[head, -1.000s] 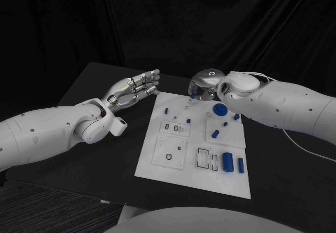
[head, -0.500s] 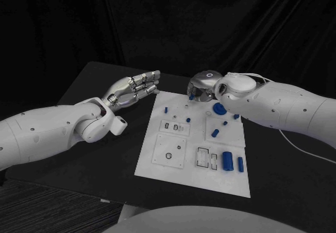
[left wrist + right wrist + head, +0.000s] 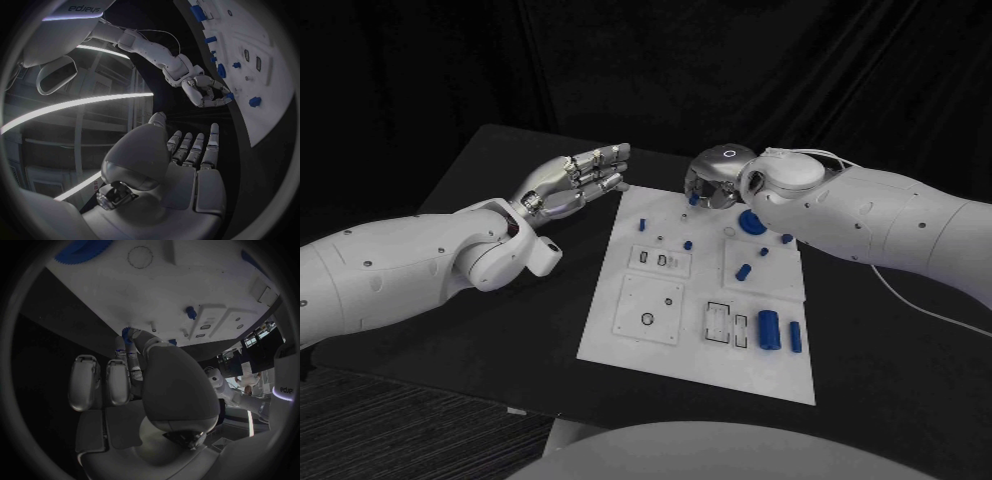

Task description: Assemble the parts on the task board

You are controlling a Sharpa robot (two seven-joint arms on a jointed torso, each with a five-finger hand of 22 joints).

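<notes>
Up at the far end of the task board (image 3: 711, 345), the right hand (image 3: 713, 182) hung with its fingers curled down over the far edge. From the head view a small blue part (image 3: 695, 198) showed just beneath those fingers, though whether it was pinched could not be told from there. The right wrist view settled it: thumb and a fingertip (image 3: 128, 347) were closed on that small blue part (image 3: 130, 333), right at the white surface. The left wrist view caught the same hand (image 3: 205, 91) from the side, fingers bent in at the board's edge with a speck of blue at their tips.

Beside the board's far left corner, the left hand (image 3: 574, 182) was held above the black table (image 3: 516, 330), palm sideways, fingers straight and lying close together, holding nothing; its own wrist view showed the bare palm (image 3: 187, 175).

Other blue pieces sat on the board: a round gear (image 3: 754, 224) near the right wrist, and a tall cylinder (image 3: 767, 331) toward the near end.
</notes>
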